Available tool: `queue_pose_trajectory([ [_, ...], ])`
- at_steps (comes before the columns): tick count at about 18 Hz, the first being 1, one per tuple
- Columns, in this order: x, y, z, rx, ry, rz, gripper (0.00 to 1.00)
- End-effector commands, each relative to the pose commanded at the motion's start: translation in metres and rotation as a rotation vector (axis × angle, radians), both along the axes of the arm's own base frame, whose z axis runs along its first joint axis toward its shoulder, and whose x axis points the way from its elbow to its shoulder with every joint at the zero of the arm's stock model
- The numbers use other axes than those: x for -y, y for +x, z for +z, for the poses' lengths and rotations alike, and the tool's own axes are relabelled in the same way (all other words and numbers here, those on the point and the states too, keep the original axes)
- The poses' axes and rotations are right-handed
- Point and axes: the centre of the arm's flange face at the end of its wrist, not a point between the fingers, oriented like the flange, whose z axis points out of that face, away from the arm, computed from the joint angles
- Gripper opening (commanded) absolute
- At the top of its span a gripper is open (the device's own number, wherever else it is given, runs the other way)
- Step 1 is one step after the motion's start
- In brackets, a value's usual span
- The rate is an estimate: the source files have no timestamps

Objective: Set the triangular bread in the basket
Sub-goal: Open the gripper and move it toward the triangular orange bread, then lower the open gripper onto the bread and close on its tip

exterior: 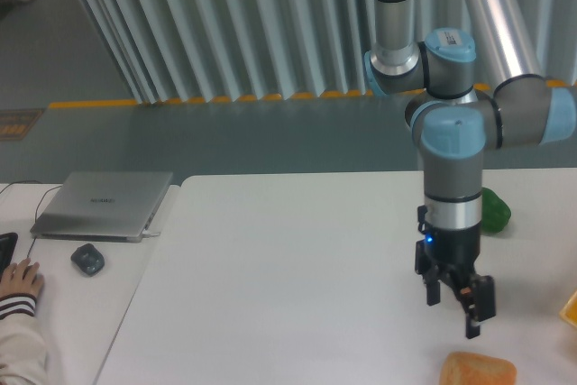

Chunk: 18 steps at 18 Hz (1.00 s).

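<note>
Jaws parted and empty, hanging above the table near its front edge.
Gripper [457, 306] stands just behind the triangular bread [478, 371], which lies at the table's [288, 295] front edge, slightly right of the fingers, long axis left-right; no basket is clearly visible.
</note>
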Motion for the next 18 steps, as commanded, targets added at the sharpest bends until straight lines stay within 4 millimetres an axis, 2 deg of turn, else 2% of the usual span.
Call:
queue_pose_trajectory([
  [5,-0.001,-0.001,-0.002,0.0,-0.002,0.006,1.0],
  [7,-0.001,-0.002,-0.012,0.007,-0.018,0.011,1.0],
  [10,-0.001,-0.012,-0.028,0.022,-0.037,0.059,1.0],
  [13,0.005,-0.023,-0.03,0.019,-0.044,0.15,1.0],
  [18,0.005,-0.031,-0.034,0.034,-0.036,0.212,1.0],
])
